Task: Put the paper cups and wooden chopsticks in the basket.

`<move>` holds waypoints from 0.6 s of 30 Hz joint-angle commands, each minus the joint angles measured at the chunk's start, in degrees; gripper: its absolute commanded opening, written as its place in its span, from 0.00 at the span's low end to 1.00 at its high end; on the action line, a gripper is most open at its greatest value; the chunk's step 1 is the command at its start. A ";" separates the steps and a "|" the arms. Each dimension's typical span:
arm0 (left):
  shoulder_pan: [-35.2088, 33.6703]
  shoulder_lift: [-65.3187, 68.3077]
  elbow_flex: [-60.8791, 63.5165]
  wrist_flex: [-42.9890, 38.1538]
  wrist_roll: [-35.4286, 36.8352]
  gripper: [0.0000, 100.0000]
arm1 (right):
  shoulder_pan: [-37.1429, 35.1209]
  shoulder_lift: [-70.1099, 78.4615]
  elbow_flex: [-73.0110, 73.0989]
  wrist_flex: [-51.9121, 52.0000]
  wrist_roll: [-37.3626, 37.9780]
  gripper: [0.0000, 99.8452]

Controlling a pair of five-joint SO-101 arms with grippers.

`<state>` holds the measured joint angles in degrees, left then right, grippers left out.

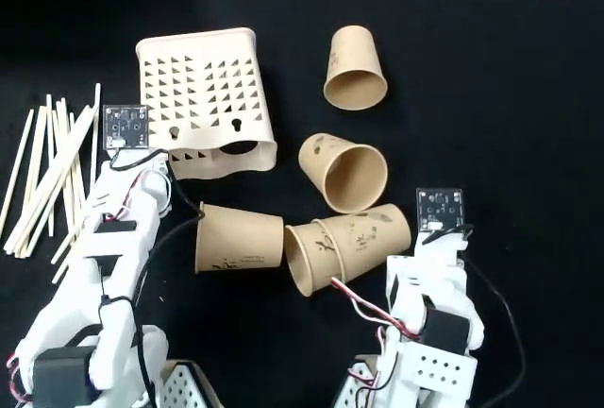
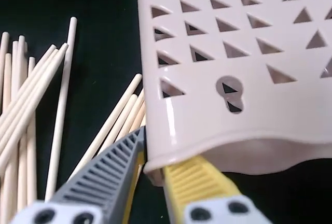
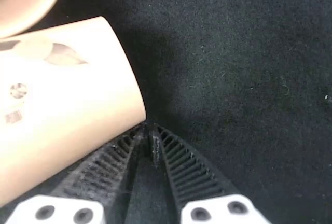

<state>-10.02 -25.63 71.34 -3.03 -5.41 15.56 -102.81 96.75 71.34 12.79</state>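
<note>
Beside the loose chopsticks (image 2: pixel 31 105), the left end effector (image 2: pixel 154 155) pinches the tipped basket (image 2: pixel 233 53) narrowly at its rim corner. So slight a hold may slip. The right end effector (image 3: pixel 151 142) sits closed and empty beside a paper cup (image 3: pixel 62 94).

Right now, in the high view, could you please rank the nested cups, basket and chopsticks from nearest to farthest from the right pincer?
From the right pincer:
1. The nested cups, just beside it.
2. The basket, on its side by the other arm.
3. The chopsticks, at the table's far left edge.
</note>
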 commanded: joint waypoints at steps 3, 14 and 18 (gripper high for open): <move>2.42 -14.24 -5.05 14.86 0.53 0.03 | 0.35 0.22 -0.04 0.26 0.00 0.01; 9.71 -35.78 -23.78 44.92 6.24 0.03 | 0.35 0.22 -0.04 0.26 0.00 0.01; 9.71 -33.32 -30.37 49.41 9.49 0.03 | 0.35 0.22 -0.04 0.26 0.00 0.01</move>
<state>-1.14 -59.03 50.15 43.12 0.84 15.56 -102.81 96.75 71.34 12.79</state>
